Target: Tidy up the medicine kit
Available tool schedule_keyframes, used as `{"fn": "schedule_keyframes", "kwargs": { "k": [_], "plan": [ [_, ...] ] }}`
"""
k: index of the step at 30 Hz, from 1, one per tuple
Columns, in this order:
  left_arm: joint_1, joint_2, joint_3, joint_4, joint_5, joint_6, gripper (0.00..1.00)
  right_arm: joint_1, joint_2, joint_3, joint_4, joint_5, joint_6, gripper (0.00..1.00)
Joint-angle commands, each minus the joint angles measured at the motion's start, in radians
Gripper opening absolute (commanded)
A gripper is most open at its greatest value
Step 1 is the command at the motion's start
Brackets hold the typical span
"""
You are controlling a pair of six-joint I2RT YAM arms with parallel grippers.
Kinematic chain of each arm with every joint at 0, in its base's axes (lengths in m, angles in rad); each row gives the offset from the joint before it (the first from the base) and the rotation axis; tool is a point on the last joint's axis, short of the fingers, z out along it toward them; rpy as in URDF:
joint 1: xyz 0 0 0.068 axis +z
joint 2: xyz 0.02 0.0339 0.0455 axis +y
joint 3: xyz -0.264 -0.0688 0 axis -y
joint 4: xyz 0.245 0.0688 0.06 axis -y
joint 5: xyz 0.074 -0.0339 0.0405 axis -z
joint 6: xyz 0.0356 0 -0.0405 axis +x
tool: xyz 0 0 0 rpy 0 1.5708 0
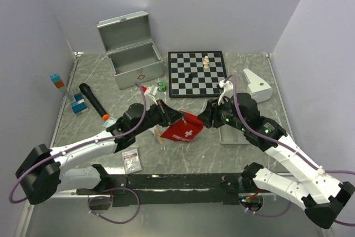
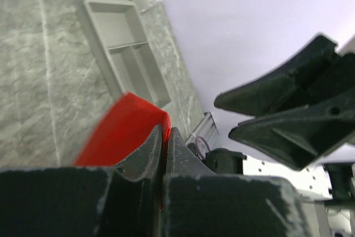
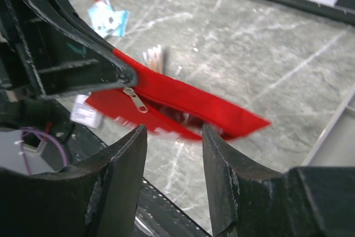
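Note:
The silver metal case (image 1: 135, 59) stands open at the back left, its lid raised. The red white-cross pouch (image 1: 184, 127) is held up off the table mid-scene, its zipper partly open (image 3: 183, 106). My left gripper (image 1: 170, 116) is shut on the pouch's upper edge (image 2: 125, 131). My right gripper (image 1: 203, 119) is open, its fingers (image 3: 125, 154) just short of the pouch's right end, touching nothing. The left gripper's dark body shows in the right wrist view (image 3: 61, 54).
A chessboard (image 1: 197, 74) with pieces lies behind. A shallow grey tray (image 1: 230, 134) sits under my right arm. A black marker (image 1: 93, 101), blue blocks (image 1: 77, 104), a white holder (image 1: 256, 84), small packets (image 1: 132, 159) and sachets (image 3: 108, 18) lie around.

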Motion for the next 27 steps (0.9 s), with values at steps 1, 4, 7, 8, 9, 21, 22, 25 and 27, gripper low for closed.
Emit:
{"fn": "schedule_keyframes", "kwargs": {
  "k": [1,4,7,8,9,21,22,25,27],
  "plan": [
    [-0.006,0.012,-0.03,0.063,-0.106,-0.065,0.01,-0.003,-0.032,-0.076,0.056,0.063,0.018,0.5],
    [-0.004,0.0,-0.099,0.033,-0.268,-0.073,0.01,-0.003,-0.004,-0.134,0.098,0.053,0.04,0.47],
    [-0.004,0.0,-0.13,-0.029,-0.359,-0.064,0.01,-0.002,0.034,-0.19,0.162,0.043,0.066,0.41],
    [-0.004,0.006,-0.138,-0.041,-0.378,-0.056,0.01,-0.003,0.057,-0.197,0.182,0.037,0.07,0.38],
    [-0.003,0.013,-0.142,-0.058,-0.39,-0.059,0.01,-0.003,0.078,-0.203,0.197,0.025,0.07,0.34],
    [-0.004,0.02,-0.216,0.009,-0.367,-0.01,0.01,-0.002,0.362,-0.196,0.417,-0.072,0.073,0.13],
    [-0.006,0.018,-0.216,0.012,-0.364,-0.001,0.01,0.0,0.39,-0.196,0.437,-0.096,0.076,0.13],
    [-0.004,0.014,-0.233,0.029,-0.359,0.014,0.01,0.016,0.511,-0.179,0.472,-0.162,0.083,0.13],
    [-0.006,0.007,-0.242,0.042,-0.358,0.025,0.01,0.027,0.598,-0.164,0.472,-0.179,0.089,0.13]
  ]
}}
